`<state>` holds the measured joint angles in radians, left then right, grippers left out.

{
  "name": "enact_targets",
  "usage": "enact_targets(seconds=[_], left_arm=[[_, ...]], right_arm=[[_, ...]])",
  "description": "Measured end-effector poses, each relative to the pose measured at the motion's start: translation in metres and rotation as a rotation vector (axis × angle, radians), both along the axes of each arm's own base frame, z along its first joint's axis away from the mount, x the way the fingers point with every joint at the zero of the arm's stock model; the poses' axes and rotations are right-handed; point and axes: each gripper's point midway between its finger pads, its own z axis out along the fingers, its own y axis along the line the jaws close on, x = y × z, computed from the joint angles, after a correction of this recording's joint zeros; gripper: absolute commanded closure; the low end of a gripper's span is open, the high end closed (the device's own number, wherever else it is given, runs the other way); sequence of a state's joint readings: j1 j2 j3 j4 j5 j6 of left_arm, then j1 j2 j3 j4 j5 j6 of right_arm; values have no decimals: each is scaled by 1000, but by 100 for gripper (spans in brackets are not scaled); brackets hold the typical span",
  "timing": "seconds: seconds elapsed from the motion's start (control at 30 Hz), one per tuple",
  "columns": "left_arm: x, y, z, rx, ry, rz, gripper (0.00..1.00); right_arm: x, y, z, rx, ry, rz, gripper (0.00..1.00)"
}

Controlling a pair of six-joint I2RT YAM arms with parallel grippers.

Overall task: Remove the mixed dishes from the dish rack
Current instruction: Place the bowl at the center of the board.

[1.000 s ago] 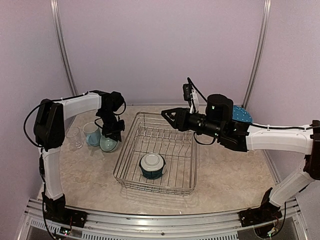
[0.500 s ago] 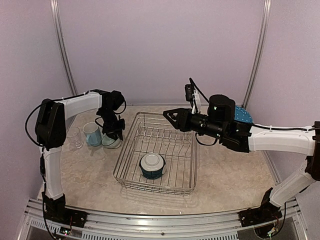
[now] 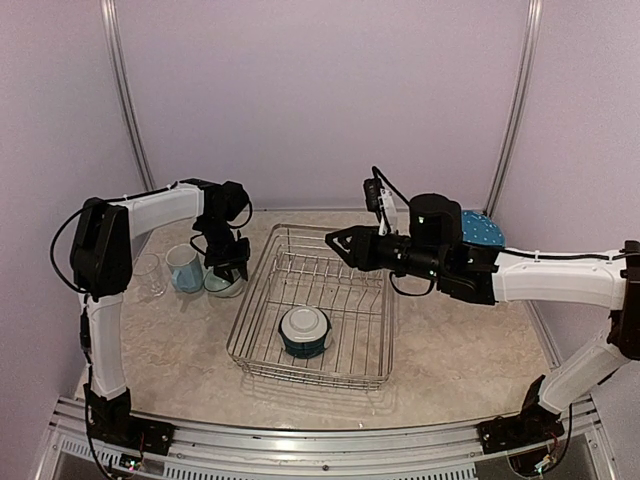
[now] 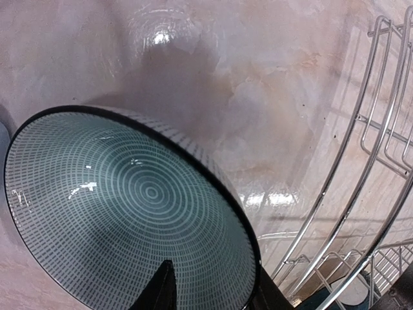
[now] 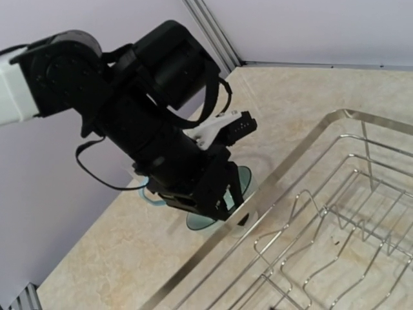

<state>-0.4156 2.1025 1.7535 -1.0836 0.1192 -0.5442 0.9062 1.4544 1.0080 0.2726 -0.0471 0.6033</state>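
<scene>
My left gripper is opening on the rim of a teal patterned bowl, one finger inside and one outside, and is letting it go on the table left of the dish rack. The bowl fills the lower left of the left wrist view. A light blue mug and a clear glass stand beside it. A second teal bowl with a white inside sits in the rack's near part. My right gripper hovers open and empty above the rack's far end. A blue plate lies behind the right arm. The yellow-orange plates are out of view.
The rack's wire side runs close to the bowl on its right. The right wrist view shows the left arm, the bowl and the rack's rim. Purple walls close in the back and sides.
My left gripper has begun to open on the teal bowl beside the mug. My right gripper has sunk a little over the rack's far end.
</scene>
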Motion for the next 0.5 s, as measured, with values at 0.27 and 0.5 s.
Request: enact_targets(seconds=[0.27, 0.5], left_arm=[[-1, 0, 0, -1, 4, -4, 53], [-1, -2, 0, -12, 6, -13, 47]], right_arm=[[1, 1, -2, -12, 9, 1, 62], [1, 2, -6, -23, 16, 1, 61]])
